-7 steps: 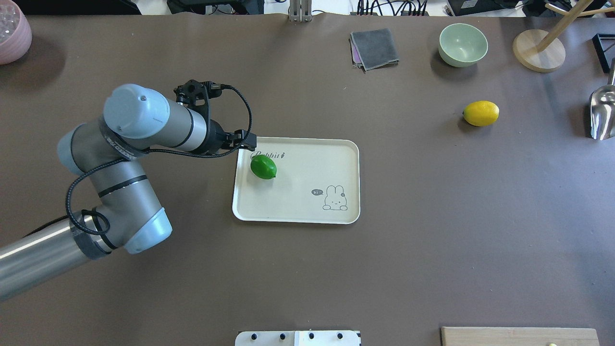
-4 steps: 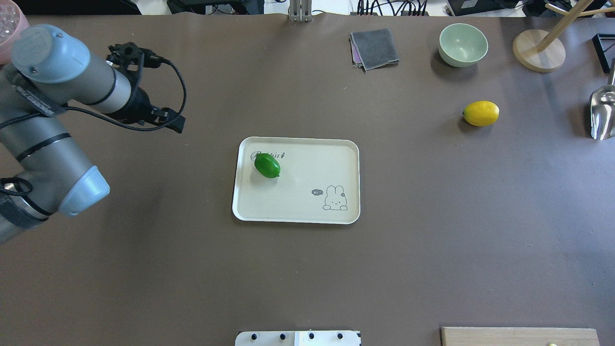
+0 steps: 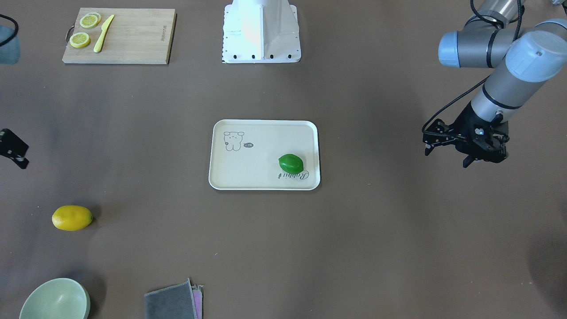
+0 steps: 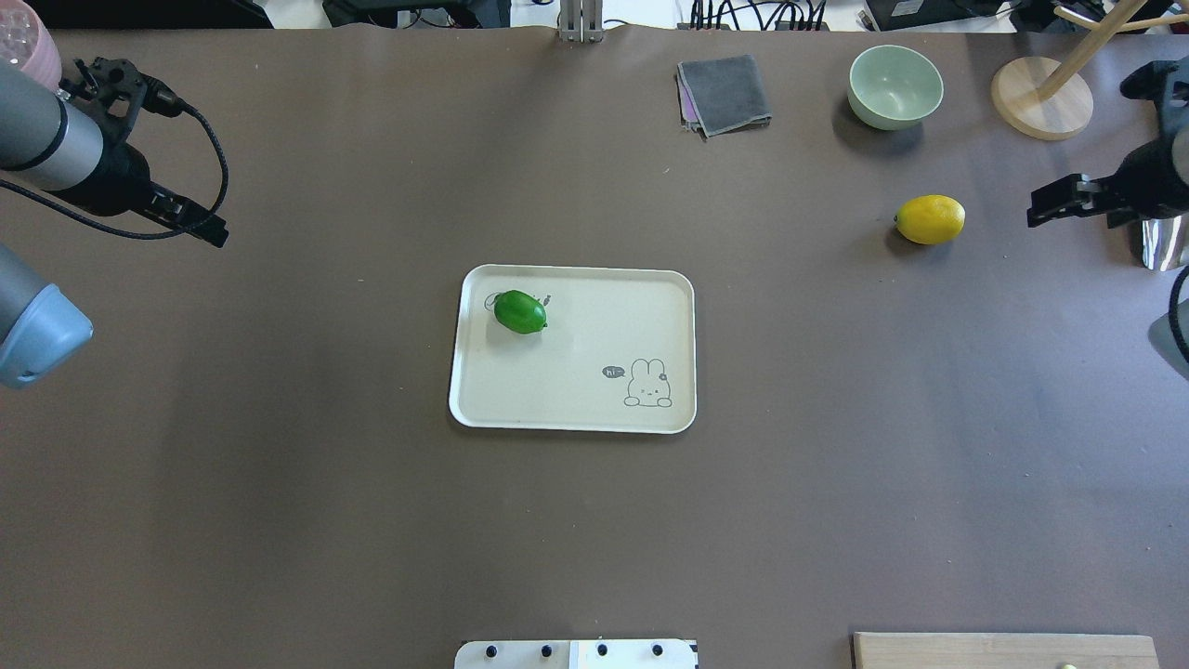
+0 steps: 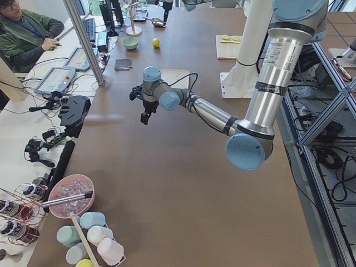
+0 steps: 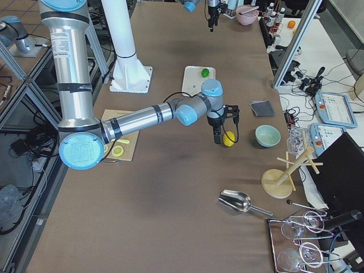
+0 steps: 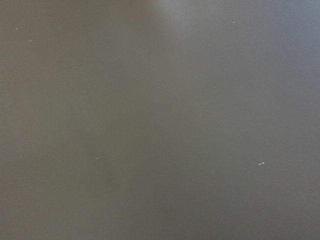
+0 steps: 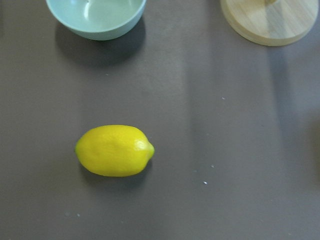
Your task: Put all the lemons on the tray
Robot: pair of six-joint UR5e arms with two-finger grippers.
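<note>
The green lemon point(image 4: 520, 312) lies on the cream tray point(image 4: 576, 400), near its far left corner over the printed word; it also shows in the front view point(image 3: 291, 163). The yellow lemon point(image 4: 930, 219) lies on the bare table at the right, apart from the tray, and shows in the right wrist view point(image 8: 114, 150). My left gripper point(image 4: 200, 223) is open and empty, far left of the tray, above the table point(image 3: 483, 159). My right gripper point(image 4: 1040, 212) hovers just right of the yellow lemon without touching it; its jaws are open.
A pale green bowl point(image 4: 895, 85), a grey cloth point(image 4: 725, 93) and a wooden stand base point(image 4: 1040, 98) sit at the far edge. A metal scoop point(image 4: 1166, 232) lies at the right edge. A bamboo cutting board point(image 3: 128, 40) with lemon slices sits near the robot base.
My left arm has pulled back to the left, away from the tray. The green lemon rolled slightly on the tray. My right gripper has come in from the right beside the yellow lemon.
</note>
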